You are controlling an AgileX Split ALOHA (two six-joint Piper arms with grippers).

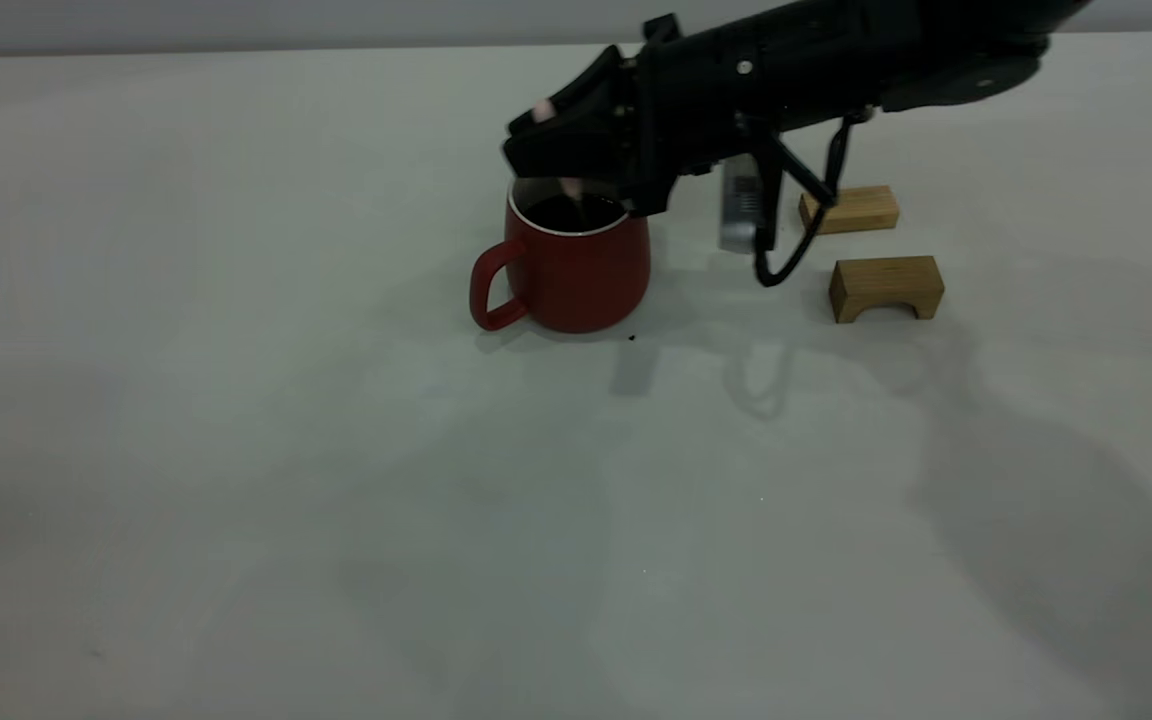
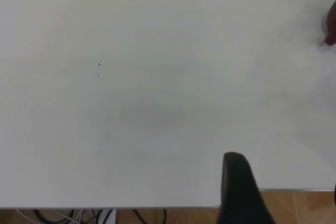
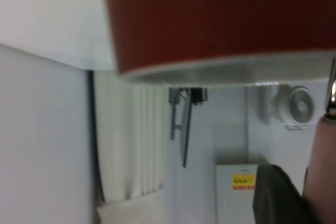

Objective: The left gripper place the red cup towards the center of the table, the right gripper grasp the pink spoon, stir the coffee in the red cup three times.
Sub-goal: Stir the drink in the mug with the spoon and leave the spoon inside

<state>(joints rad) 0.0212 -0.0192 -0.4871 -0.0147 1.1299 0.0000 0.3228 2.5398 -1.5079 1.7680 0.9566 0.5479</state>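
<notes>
white table (image 1: 236,450), red cup (image 1: 576,270), seemingly two wooden blocks (image 1: 886,285)

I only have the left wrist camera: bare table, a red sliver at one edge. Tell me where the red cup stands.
Observer: The red cup stands upright near the middle of the table, with its handle toward the left arm's side.
Operator: Report the right gripper.
Observer: The right gripper hangs directly over the cup's mouth, shut on the pink spoon.
Operator: Say whether the spoon reaches the drink.
Observer: Its lower end dips into the coffee.
</notes>
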